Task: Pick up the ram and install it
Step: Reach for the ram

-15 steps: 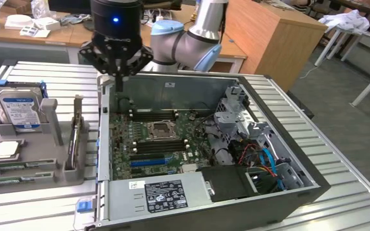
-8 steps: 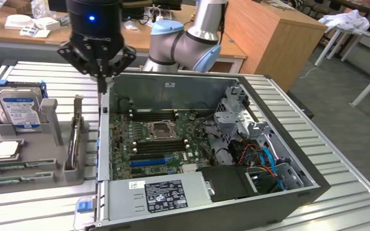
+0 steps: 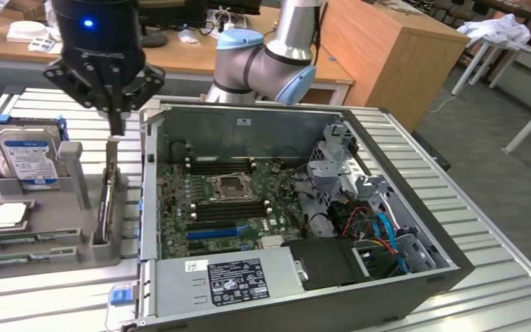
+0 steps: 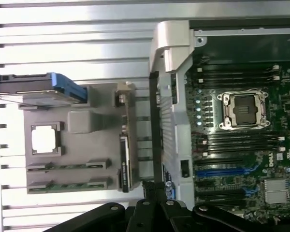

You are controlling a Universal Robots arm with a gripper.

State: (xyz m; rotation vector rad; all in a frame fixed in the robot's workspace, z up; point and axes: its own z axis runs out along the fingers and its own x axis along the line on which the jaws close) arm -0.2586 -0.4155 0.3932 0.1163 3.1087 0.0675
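Note:
A thin dark expansion card stands on its edge in a slot of the grey holder [image 3: 67,238], at the exterior view's left of the open computer case. In the wrist view the expansion card shows a label on its side. My gripper [image 3: 116,128] hangs just above the far end of that slot, fingers pointing down and shut with nothing between them. The wrist view has the gripper [image 4: 153,192] between the holder and the case. Inside the case lies the green motherboard [image 3: 238,207] with dark memory slots [image 3: 230,211].
A silver hard drive [image 3: 28,158] stands in a blue-edged bracket at the holder's far end. A processor [image 3: 7,216] and two flat green ram sticks [image 3: 16,240] lie in the holder. The case wall [image 3: 147,207] rises right beside the expansion card. A ribbed metal table [image 3: 53,297] lies underneath.

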